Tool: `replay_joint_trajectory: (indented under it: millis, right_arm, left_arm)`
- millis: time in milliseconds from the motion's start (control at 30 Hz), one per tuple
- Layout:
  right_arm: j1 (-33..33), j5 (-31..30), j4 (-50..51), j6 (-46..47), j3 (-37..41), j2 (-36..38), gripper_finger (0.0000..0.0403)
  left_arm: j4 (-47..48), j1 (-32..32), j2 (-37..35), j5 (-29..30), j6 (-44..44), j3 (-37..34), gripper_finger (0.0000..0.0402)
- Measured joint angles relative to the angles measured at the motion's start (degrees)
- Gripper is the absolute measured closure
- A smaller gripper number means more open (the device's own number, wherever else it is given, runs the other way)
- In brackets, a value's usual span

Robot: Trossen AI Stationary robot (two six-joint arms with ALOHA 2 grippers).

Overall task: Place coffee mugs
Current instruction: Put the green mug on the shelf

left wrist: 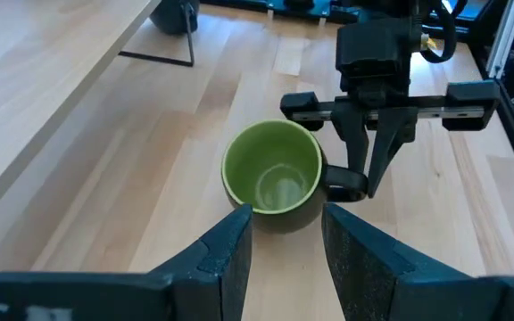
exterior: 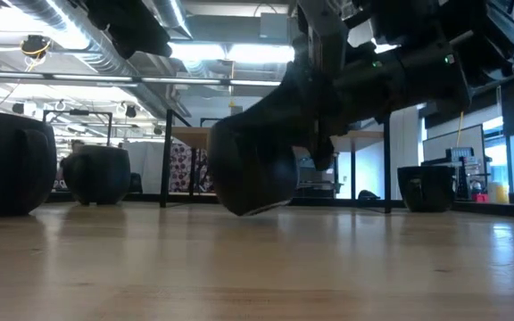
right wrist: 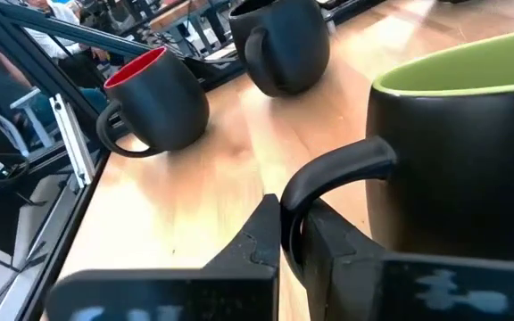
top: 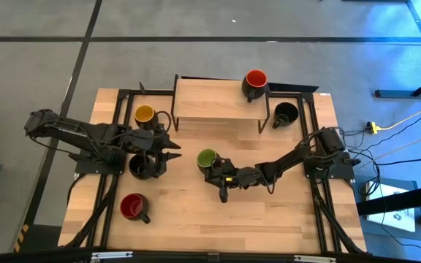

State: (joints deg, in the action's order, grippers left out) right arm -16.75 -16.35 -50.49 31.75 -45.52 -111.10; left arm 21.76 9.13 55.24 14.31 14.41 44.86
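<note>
The small round mug with black outside and green inside (top: 207,160) is near the middle of the wooden counter (top: 269,219), in front of the raised wooden shelf (top: 210,102). In the low view its base looks tilted, one edge off the wood, so it seems partly lifted. The right gripper (right wrist: 286,234) has its jaws pinched tight on the thin loop handle of this mug; the right wrist view shows the handle between the two dark fingers.

The left gripper (left wrist: 284,245) is close on the other side of the green mug, jaws standing apart and holding nothing, above another black mug (top: 141,166).

I judge the mug to be stiff ceramic: hard, rather heavy for its size, smooth and a little slippery, and it can chip if it drops. Taken only by the handle, the body hangs to one side and may swing or turn in the jaws, so a slow move is wise. A grip over the rim wall would likely be steadier.

Other mugs: a red inside one (top: 255,82) on the shelf, a yellow inside one (top: 145,115) and a black one (top: 285,115) beside the shelf, one more red (top: 133,207) near the front.
</note>
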Motion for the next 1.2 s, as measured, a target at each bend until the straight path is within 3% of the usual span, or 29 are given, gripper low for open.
replay_joint_trajectory:
  millis: [467,633,933,1200]
  right_arm:
    - [-0.20,-0.94,4.45,0.81,-0.13,-0.25,0.0358]
    - [-0.11,-0.95,9.53,2.27,-1.05,-0.16,0.0326]
    - [-0.11,-1.15,28.60,2.48,-1.38,7.57,0.0250]
    - [-0.06,-5.99,46.42,2.29,-1.38,16.83,0.0242]
  left_arm:
    - [-0.02,0.00,0.00,0.02,-0.02,0.00,0.0270]
    - [-0.02,0.00,0.00,0.04,-0.02,0.00,0.0270]
    - [-0.15,0.02,0.00,2.11,0.00,0.00,0.0270]
    - [-0.62,0.02,-0.01,4.70,0.03,0.00,0.0270]
